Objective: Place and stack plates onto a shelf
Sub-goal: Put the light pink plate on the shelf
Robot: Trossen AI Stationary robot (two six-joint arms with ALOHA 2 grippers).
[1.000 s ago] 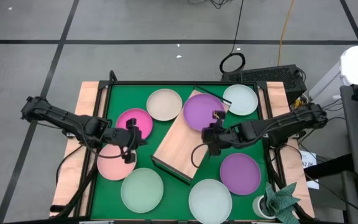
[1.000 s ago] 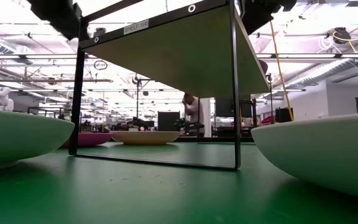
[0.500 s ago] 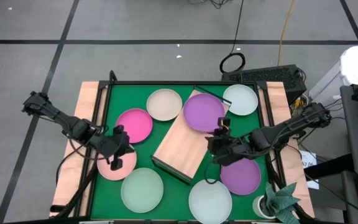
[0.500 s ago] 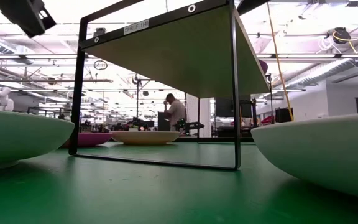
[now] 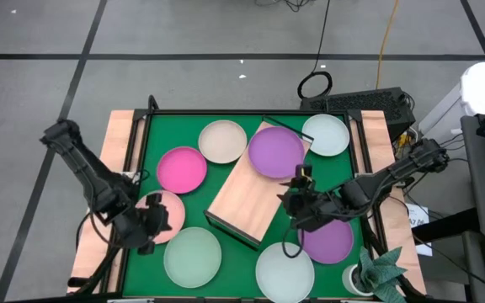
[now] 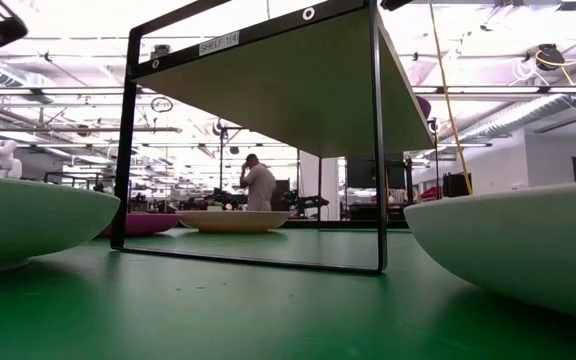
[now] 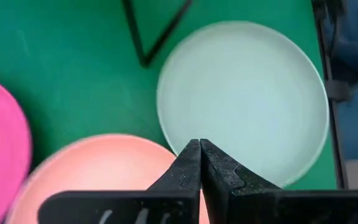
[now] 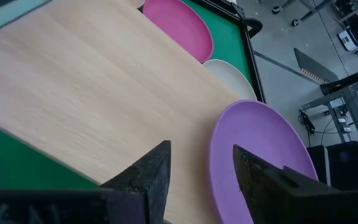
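Shelf point(image 5: 253, 195) on green bench mat point(image 5: 226, 252), carrying one purple plate point(image 5: 275, 151) at its far end. Other plates lie around it on the mat. Left pincer point(image 5: 148, 229) closed, empty, above salmon plate point(image 5: 165, 208). Right pincer point(image 5: 296, 202) open, empty, by shelf edge.

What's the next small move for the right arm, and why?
Probably back the right gripper off toward the purple plate on the mat for the next pick. Its fingers stand open and empty, one purple plate already rests on the shelf, and the mat plate lies right beside it. The left gripper, shut, is over the salmon plate.
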